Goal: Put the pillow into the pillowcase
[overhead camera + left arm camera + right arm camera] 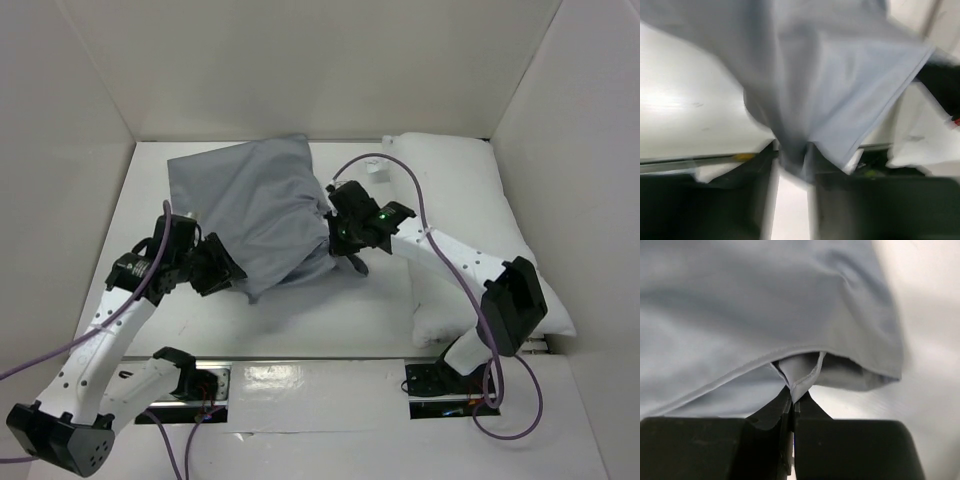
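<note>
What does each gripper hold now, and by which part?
Only one holds the pillowcase: the right gripper pinches a fold of its hem, the left gripper is letting go of bunched cloth near a corner.

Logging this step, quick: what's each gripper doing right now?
Left gripper: opening, letting go of the pillowcase, though its wrist view is blurred.
Right gripper: closed on a fold of the pillowcase edge.

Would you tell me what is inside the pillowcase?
The pillow lies outside it, to the right. Through the pillowcase mouth only grey fabric shows; deeper inside is covered.
</note>
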Tool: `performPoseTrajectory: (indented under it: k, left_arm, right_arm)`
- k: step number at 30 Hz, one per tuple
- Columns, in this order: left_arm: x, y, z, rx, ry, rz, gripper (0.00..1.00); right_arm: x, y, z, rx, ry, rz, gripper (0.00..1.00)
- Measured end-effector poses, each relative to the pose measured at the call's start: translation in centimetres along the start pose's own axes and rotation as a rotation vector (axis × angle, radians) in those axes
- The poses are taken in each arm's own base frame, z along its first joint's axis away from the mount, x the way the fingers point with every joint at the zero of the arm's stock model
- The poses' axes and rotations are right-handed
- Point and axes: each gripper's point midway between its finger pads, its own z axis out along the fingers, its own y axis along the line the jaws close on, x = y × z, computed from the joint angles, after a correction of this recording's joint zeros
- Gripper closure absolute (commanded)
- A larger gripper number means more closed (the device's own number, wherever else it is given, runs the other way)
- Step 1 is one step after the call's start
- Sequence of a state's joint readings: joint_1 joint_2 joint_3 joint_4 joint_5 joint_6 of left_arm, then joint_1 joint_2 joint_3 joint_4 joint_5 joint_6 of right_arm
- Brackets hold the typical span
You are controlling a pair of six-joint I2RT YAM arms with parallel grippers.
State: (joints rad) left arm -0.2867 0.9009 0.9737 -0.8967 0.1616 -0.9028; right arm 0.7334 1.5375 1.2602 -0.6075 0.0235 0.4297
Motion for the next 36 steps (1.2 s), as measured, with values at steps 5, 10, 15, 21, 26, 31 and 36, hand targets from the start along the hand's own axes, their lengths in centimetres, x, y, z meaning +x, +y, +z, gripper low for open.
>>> performPoseTrajectory:
  k: [5,10,15,21,26,31,36]
  left_arm:
    - [1.7,1.8,0.3,-0.045,0.065,0.028,0.30]
    - [1.0,0.9,1.2,-0.059,0.106,0.161,0.39]
    - [1.1,-0.7,3.5,-0.089,0.156,0.344,0.37]
    - [3.9,-4.0,7.6,-0.163,0.220,0.580,0.33]
    - [5.4,-7.1,10.2,-0.162,0.170,0.684,0.33]
    - [5.5,-9.0,12.5,-0.141,0.107,0.660,0.29]
    - [5.0,-10.7,15.3,-0.138,0.064,0.628,0.31]
  right_arm:
    - [1.8,-1.7,1.7,0.007,0.107,0.004,0.49]
    - [5.5,-3.0,5.5,0.054,0.248,0.009,0.11]
    - [5.2,-4.1,2.0,0.078,0.194,0.038,0.10]
    - [4.5,-6.3,-4.8,0.103,0.041,0.137,0.18]
    - [4.8,-7.1,-7.1,0.133,-0.027,0.218,0.27]
    - [4.1,-7.7,-8.5,0.149,-0.101,0.279,0.28]
    - [3.9,-7.9,-8.6,0.161,-0.113,0.298,0.28]
